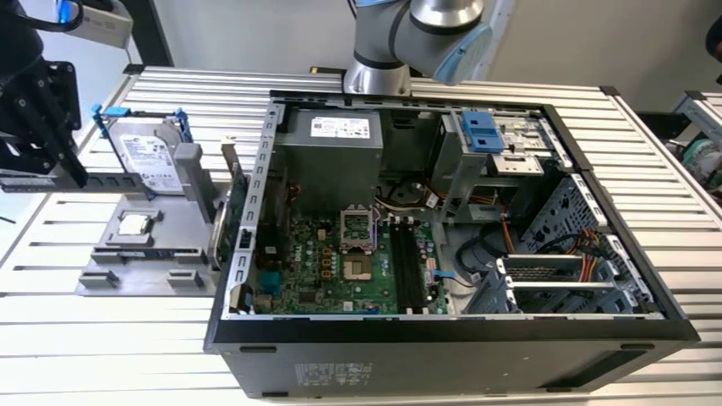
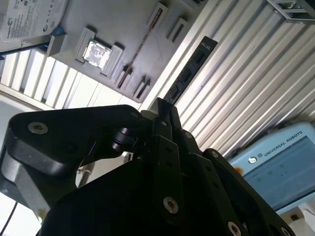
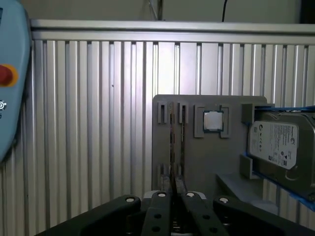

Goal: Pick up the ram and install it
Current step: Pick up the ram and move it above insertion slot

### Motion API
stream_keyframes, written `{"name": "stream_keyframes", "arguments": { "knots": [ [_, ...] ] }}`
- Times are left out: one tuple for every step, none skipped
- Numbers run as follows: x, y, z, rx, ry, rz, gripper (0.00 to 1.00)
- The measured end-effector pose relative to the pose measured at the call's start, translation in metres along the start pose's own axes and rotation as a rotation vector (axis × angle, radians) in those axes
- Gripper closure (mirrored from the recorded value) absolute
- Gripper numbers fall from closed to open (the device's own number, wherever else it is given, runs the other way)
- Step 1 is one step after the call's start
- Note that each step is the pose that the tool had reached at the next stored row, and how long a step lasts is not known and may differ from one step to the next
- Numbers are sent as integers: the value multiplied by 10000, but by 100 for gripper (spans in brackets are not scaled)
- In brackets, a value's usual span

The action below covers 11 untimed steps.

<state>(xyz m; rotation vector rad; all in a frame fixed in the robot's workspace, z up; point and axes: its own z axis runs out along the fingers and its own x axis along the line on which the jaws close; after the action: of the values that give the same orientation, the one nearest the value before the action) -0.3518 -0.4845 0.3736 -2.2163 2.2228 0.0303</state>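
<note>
My gripper (image 3: pixel 172 192) is shut on the ram (image 2: pixel 190 70), a long narrow stick with dark chips that juts out from the fingertips (image 2: pixel 165 110). In the first wrist view the ram (image 3: pixel 172 147) shows edge-on as a thin line above the grey parts fixture (image 3: pixel 197 157). It hangs in the air over the fixture's slotted end. The arm's black wrist hardware (image 1: pixel 34 110) is at the exterior view's left, beside the fixture (image 1: pixel 113 254). The open computer case (image 1: pixel 451 338) lies in the middle of the table, with the black memory slots (image 1: pixel 407 262) on its green motherboard.
On the fixture sit a silver hard drive with blue rails (image 1: pixel 152 161) and a small square processor chip (image 1: pixel 135 223). A teach pendant (image 2: pixel 275 167) lies beside the ribbed metal table (image 1: pixel 113 338). The arm's base (image 1: pixel 378 72) stands behind the case.
</note>
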Motion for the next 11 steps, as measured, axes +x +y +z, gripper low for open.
{"name": "stream_keyframes", "arguments": {
  "knots": [
    [0, 0, -6, 0, 0, 0, 100],
    [0, 0, -12, 0, 0, 0, 100],
    [0, 0, -16, 0, 0, 0, 100],
    [0, 0, -20, 0, 0, 0, 100],
    [0, 0, -22, 0, 0, 0, 100],
    [-1, 0, -22, 1, -1, 0, 100],
    [0, 0, -25, -1, 0, 0, 100],
    [-1, 0, -28, -2, 2, -1, 100],
    [-1, 0, -28, -1, 1, -1, 100],
    [-1, 0, -28, -1, 1, -1, 100],
    [-1, 0, -29, 0, 0, -1, 100]
  ]
}}
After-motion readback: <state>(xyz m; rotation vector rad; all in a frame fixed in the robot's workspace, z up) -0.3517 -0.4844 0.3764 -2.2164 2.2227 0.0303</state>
